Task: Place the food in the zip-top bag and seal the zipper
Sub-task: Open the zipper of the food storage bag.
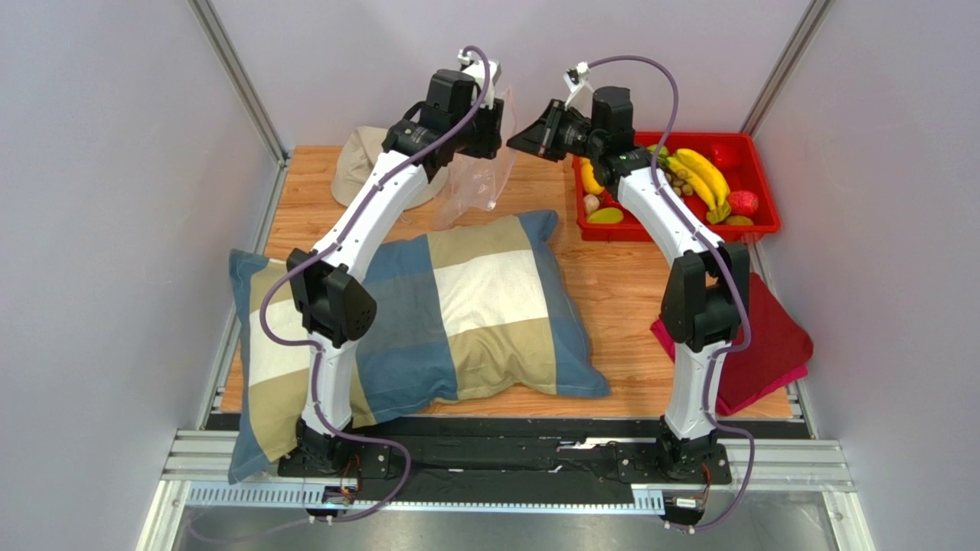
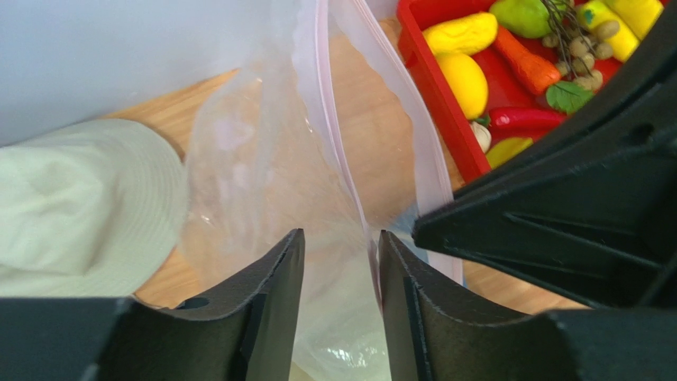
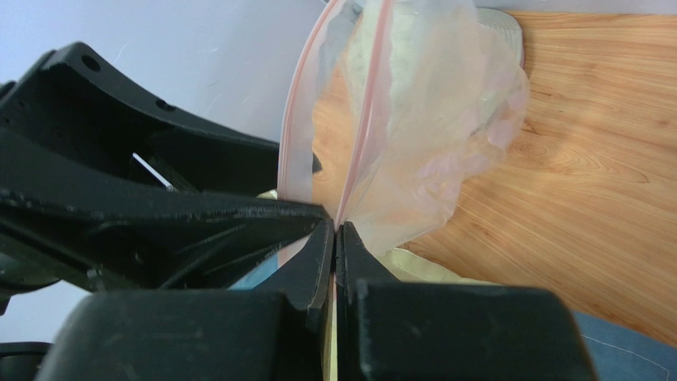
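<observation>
Table layout, seen from above.
Back centre: bag (image 1: 477, 184); hat (image 1: 359, 161) just left of it, tray (image 1: 610, 233) holding food (image 1: 702, 175) to its right; pillow (image 1: 460, 310) in front; cloth (image 1: 776, 344) at near right edge.

Bright, even, overhead; faint soft shadows. Washed pale on the hat (image 2: 79, 206) left of the left claw (image 2: 338, 242), hazy through the bag (image 3: 429, 103) beyond the right claw (image 3: 334, 230).

The crinkly clear bag (image 1: 477, 184) hangs upright in the air at twelve o'clock, its pink zipper (image 3: 366, 111) parted. The toy food (image 1: 702, 178) lies heaped at two o'clock, outside it.
</observation>
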Robot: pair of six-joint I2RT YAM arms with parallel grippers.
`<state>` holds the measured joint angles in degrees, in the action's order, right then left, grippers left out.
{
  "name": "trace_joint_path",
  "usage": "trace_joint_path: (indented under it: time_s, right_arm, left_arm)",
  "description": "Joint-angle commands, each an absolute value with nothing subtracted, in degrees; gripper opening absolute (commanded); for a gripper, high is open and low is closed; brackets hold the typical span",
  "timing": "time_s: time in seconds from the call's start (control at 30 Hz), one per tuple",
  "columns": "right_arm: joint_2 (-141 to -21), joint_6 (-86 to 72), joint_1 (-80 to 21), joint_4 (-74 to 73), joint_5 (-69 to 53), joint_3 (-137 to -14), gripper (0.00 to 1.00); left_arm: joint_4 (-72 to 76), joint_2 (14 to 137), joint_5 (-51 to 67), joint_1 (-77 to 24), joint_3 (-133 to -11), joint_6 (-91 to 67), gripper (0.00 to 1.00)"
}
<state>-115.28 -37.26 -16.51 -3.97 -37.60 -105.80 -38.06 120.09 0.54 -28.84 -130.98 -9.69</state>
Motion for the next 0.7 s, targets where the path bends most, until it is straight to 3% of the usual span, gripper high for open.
trace_joint_path:
  time_s: [0.0,0.2,0.33,0.43,0.67]
  right_arm:
    - [-111.97,-35.43,-16.79,-3.07,-36.74,-106.08,0.00]
    - [-111.89,-34.98,-16.79,-4.04,-37.18,-105.73,0.00]
    - [-111.71,-32.71,-16.53,-6.40,-35.60,-105.64,0.00]
    - [-113.37,-31.47,-14.60,-9.74,-32.18,-105.99,0.00]
    - [-119.61,-27.52,-8.35,-13.80,-29.35,-108.72,0.00]
  left_arm:
    - [-39.03,119.62,-2.56,-28.65,-133.07,-10.28,0.47]
    - [-37.18,119.71,-1.93,-28.65,-132.62,-9.67,0.40]
    - [-38.49,119.54,-2.11,-28.13,-133.51,-10.37,0.14]
    - [-39.28,117.96,-1.76,-27.51,-133.16,-10.46,0.00]
    - [-36.03,114.25,-1.14,-24.09,-127.44,-10.46,0.00]
